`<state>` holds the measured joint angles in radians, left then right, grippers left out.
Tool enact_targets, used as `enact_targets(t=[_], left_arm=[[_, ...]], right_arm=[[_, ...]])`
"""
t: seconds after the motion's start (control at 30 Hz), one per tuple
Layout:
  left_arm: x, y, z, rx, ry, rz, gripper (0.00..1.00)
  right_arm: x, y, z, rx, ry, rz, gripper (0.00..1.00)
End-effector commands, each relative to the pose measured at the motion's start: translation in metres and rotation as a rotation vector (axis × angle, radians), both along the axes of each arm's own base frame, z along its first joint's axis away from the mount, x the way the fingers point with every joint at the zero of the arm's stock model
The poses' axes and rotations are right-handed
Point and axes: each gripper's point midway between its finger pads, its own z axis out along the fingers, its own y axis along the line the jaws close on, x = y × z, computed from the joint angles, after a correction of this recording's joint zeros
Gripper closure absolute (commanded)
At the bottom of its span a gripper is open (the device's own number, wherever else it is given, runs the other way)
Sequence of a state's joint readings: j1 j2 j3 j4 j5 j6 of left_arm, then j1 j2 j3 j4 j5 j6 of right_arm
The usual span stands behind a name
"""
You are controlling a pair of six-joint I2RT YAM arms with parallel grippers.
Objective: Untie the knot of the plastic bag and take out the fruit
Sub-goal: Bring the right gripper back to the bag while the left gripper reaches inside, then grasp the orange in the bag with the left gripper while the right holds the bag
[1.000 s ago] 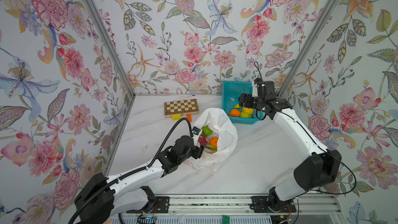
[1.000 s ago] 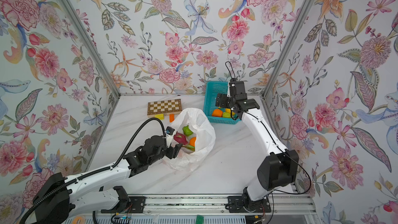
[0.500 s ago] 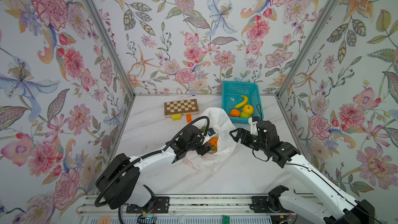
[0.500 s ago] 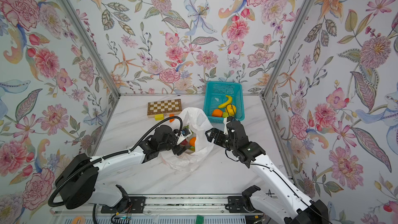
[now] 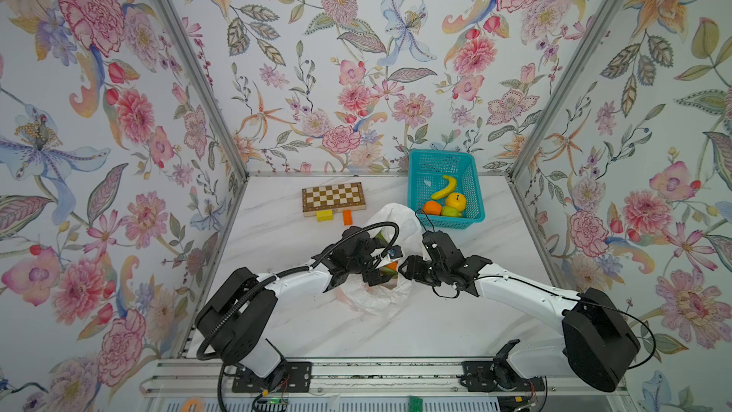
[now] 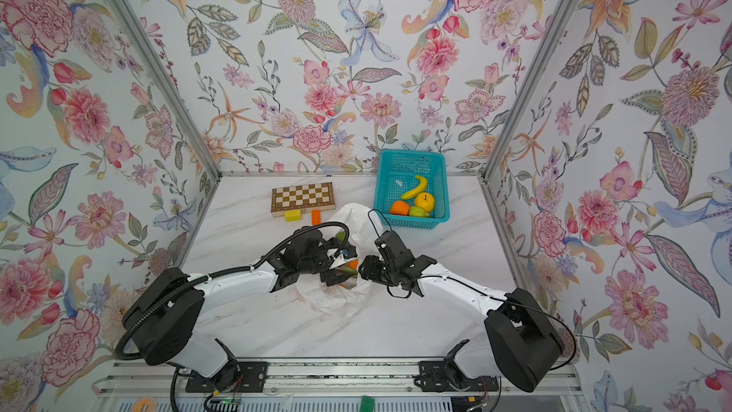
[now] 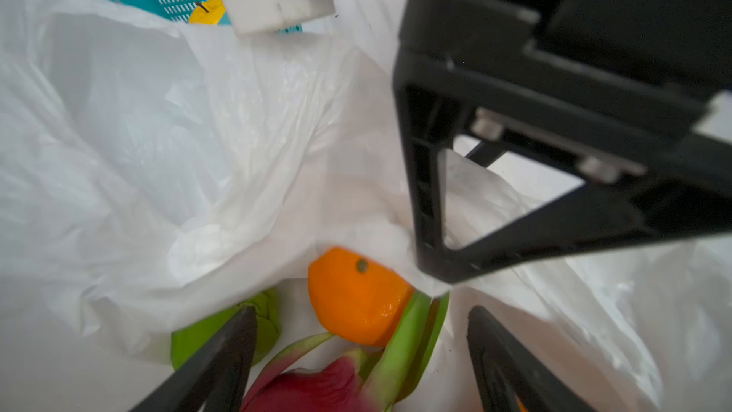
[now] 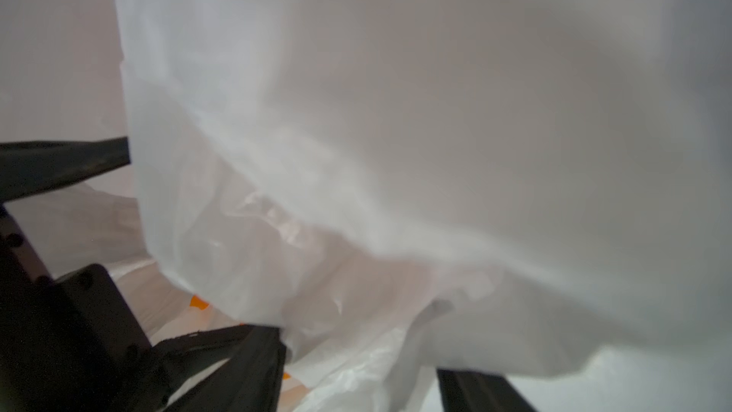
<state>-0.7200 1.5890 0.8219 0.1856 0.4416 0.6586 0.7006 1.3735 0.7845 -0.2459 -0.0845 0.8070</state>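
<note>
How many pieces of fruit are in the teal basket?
4: a banana mid-basket, then an orange, a yellow apple and a green fruit clustered at the near end of the teal basket. Others could hide beneath them.

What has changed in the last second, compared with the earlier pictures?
The right claw left the teal basket and moved to the right rim of the plastic bag, jaws apart around the plastic. The left claw reached farther into the bag's mouth, open above the orange. Basket and chessboard stayed put.

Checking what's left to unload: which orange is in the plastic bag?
The orange beside the dragon fruit; the other orange sits in the teal basket beside the yellow apple.
</note>
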Motion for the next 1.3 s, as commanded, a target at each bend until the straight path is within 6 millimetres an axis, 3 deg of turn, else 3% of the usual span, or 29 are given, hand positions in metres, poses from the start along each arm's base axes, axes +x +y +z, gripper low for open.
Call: enact_targets(t=[0.0,0.07,0.3,0.53,0.73,0.97,1.13,1.27], left_arm=[[0.002,-0.011,0.003,0.003,-0.032,-0.05,0.15],[0.002,-0.015,0.001,0.016,-0.034,-0.062,0.16],[0.017,-0.026,-0.007,0.047,-0.021,-0.029,0.21],[0.017,-0.028,-0.029,0.15,0.082,-0.005,0.27],[0.023,-0.027,-0.044,0.2,0.127,0.048,0.38],[0.026,-0.024,-0.061,0.242,0.148,0.08,0.3],[0.024,-0.028,-0.078,0.282,0.216,0.074,0.34],[0.022,-0.028,-0.084,0.302,0.243,0.067,0.42]], right_arm=[[0.003,-0.05,-0.011,-0.247,-0.033,-0.112,0.56],[0.001,-0.056,-0.012,-0.264,-0.044,-0.114,0.61],[-0.007,-0.049,-0.024,-0.252,0.0,-0.064,0.77],[-0.009,-0.047,-0.022,-0.219,-0.012,-0.077,0.75],[-0.005,-0.049,-0.017,-0.232,-0.019,-0.095,0.73],[0.004,-0.053,-0.002,-0.227,-0.055,-0.131,0.73],[0.006,-0.051,0.005,-0.212,-0.067,-0.133,0.72],[0.006,-0.051,0.003,-0.216,-0.059,-0.135,0.71]])
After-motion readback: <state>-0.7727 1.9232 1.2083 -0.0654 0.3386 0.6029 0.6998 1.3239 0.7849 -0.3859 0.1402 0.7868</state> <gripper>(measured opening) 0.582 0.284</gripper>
